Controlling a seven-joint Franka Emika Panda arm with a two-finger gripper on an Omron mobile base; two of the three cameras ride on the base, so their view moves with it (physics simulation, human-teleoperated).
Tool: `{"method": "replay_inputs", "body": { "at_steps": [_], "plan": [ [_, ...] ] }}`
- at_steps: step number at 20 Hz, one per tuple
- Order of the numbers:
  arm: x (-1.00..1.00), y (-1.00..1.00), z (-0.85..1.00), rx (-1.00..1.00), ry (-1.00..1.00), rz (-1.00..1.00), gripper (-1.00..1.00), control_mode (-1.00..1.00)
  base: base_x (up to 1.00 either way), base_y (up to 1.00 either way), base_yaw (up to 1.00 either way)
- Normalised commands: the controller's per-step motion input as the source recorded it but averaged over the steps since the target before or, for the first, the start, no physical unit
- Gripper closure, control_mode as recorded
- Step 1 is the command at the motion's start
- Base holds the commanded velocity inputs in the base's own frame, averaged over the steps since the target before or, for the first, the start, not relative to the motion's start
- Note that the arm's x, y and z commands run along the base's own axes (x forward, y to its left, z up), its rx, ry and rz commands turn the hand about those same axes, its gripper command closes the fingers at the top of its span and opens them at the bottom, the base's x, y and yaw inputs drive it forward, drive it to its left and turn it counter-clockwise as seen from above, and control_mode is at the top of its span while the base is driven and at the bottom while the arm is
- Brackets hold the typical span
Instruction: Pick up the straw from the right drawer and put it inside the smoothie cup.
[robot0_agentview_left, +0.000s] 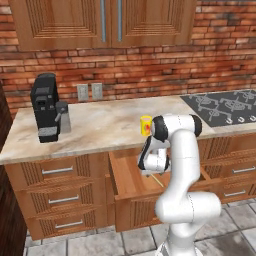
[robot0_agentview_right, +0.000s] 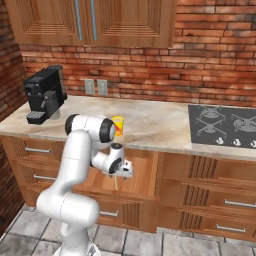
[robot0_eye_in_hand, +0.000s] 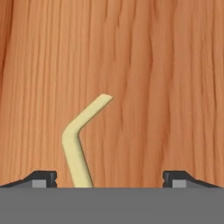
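The pale yellowish straw (robot0_eye_in_hand: 76, 144) lies on the plank floor of the open middle drawer (robot0_eye_in_hand: 166, 87); in the hand view it has a bent end and runs down between my fingertips. My gripper (robot0_eye_in_hand: 109, 179) hangs low inside the drawer, open, its two dark fingertips (robot0_eye_in_hand: 41, 178) wide apart on either side of the straw. From the base cameras, the straw (robot0_agentview_left: 157, 180) pokes out under the hand (robot0_agentview_left: 151, 162), and the straw (robot0_agentview_right: 115, 183) shows below the hand (robot0_agentview_right: 119, 167). The yellow smoothie cup (robot0_agentview_left: 145, 125) stands on the counter just behind the drawer, cup (robot0_agentview_right: 118, 125).
A black coffee machine (robot0_agentview_left: 46, 107) with a grey jug stands at the counter's left. A stove top (robot0_agentview_left: 225, 106) sits at the right. Closed drawer fronts with silver handles (robot0_agentview_left: 57, 170) flank the open drawer (robot0_agentview_left: 131, 185). Wall cabinets hang above.
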Motion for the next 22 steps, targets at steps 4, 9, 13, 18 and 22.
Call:
{"method": "replay_inputs", "body": {
  "at_steps": [4,9,13,18,22],
  "plan": [
    [0.02,0.0,-0.5,0.0,0.0,0.0,-1.0,-1.0,0.0,0.0,0.0],
    [-0.09,0.0,-0.55,0.0,0.02,0.0,1.0,-1.0,0.0,0.0,0.0],
    [-0.45,0.0,-0.44,0.0,0.05,0.0,1.0,-1.0,0.0,0.0,0.0],
    [-0.17,0.0,-0.22,0.0,0.01,0.02,1.0,-1.0,0.0,0.0,0.0],
    [0.03,0.0,-0.04,0.0,0.0,0.0,1.0,-1.0,0.0,0.0,0.0]
  ]
}}
